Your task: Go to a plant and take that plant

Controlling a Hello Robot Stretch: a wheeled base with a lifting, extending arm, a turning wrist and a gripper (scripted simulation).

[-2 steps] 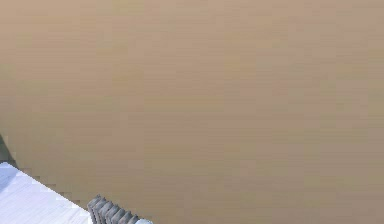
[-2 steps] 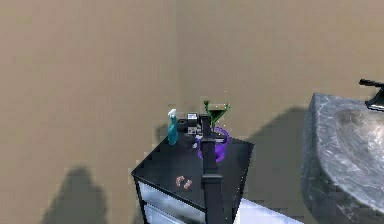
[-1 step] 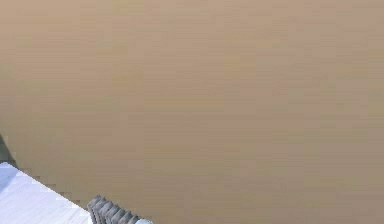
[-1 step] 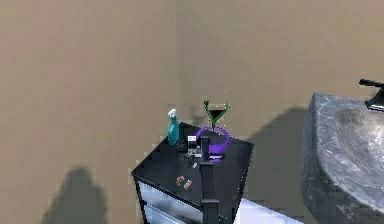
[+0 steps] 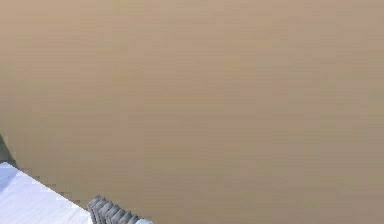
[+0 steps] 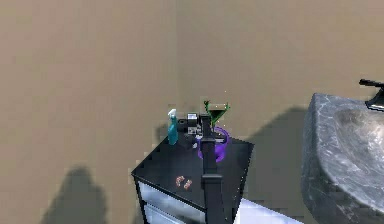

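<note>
In the arm side view a small plant (image 6: pixel 219 107) with thin green leaves stands in a purple pot (image 6: pixel 223 139) at the back of a black-topped cabinet (image 6: pixel 170 170). The dark arm (image 6: pixel 212 190) rises from the bottom edge over the cabinet top. Its gripper (image 6: pixel 202 127) sits right at the plant, partly covering the pot. I cannot tell whether the gripper holds anything, nor whether it touches the pot.
A teal spray bottle (image 6: pixel 172 128) stands left of the plant, and a small reddish thing (image 6: pixel 183 182) lies near the cabinet's front. A dark stone basin (image 6: pixel 345 160) with a black tap (image 6: pixel 373 95) is at the right. Tan walls (image 5: pixel 200 90) stand close; a white surface (image 5: pixel 25 200) fills the forward view's lower left.
</note>
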